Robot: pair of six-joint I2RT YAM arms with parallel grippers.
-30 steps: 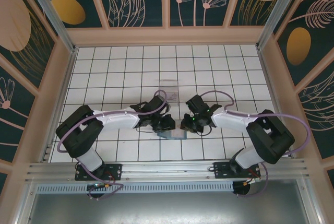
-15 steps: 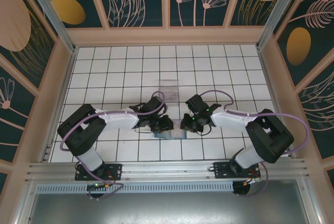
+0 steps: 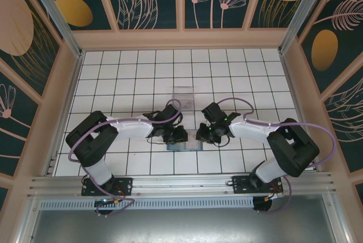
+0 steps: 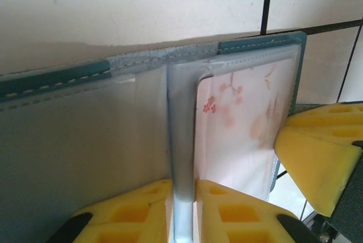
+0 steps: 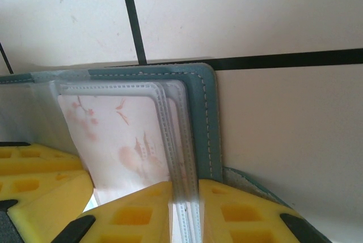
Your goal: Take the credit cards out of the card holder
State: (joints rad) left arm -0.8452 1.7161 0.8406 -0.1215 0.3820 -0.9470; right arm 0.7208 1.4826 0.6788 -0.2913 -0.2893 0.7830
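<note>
we're pinching the card holder (image 5: pixel 205 118) with left hand (image 4: pixel 182 197) and right hand (image 5: pixel 186 197); next, slide that floral credit card (image 5: pixel 113 135) out

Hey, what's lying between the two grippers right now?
The card holder, open on the tiles, lies between the left gripper and the right gripper; the top view shows it.

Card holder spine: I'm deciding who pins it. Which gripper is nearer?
Left. The left gripper pinches a clear sleeve by the spine; the right gripper clamps sleeves at the card holder's outer right edge.
</note>
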